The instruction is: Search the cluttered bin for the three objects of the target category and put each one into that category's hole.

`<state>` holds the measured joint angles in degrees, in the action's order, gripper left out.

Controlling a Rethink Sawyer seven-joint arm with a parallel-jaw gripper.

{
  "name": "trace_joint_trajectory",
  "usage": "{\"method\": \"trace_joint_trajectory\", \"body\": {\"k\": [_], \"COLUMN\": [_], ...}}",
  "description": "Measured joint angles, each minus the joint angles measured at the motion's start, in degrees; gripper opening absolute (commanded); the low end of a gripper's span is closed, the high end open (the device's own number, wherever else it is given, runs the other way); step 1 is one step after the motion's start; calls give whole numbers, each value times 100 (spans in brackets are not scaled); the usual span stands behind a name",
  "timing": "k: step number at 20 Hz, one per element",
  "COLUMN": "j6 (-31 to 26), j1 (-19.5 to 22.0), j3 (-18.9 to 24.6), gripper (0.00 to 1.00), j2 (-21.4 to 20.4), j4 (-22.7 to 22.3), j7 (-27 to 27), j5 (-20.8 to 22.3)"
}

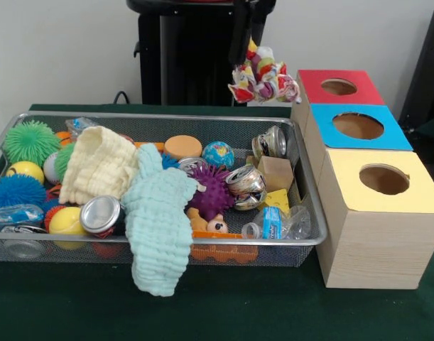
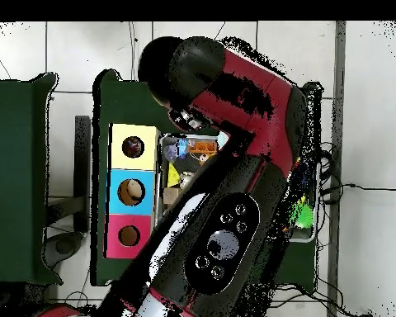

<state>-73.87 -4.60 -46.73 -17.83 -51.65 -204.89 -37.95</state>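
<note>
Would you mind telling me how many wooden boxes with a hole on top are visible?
3, in a row beside the bin: the yellow-topped box nearest the camera, the blue-topped box in the middle, the red-topped box farthest. None appears hidden.

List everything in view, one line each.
wire bin: one, silver, on the green table
cloths: two in bin, cream and mint, the mint one draped over the front rim
patterned cloth: one, multicoloured, hanging from the gripper
crushed cans: several, silver, in bin
spiky balls: green, blue, purple
boxes with holes: red, blue, yellow, beside bin
gripper: one, black, above the bin's near side, towards the yellow box
</note>
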Motion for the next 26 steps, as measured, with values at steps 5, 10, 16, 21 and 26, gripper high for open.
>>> {"method": "trace_joint_trajectory", "body": {"k": [5, 10, 16, 21, 26], "j6": [0, 0, 1, -4, -141], "j1": [0, 1, 1, 5, 54], "j3": [55, 102, 127, 145, 144], "gripper": [0, 0, 0, 0, 0], "j2": [71, 156, 321, 504, 731], "j4": [38, 67, 286, 634, 1152], "j7": [0, 0, 0, -1, -11], "j5": [15, 24, 25, 18, -116]}}
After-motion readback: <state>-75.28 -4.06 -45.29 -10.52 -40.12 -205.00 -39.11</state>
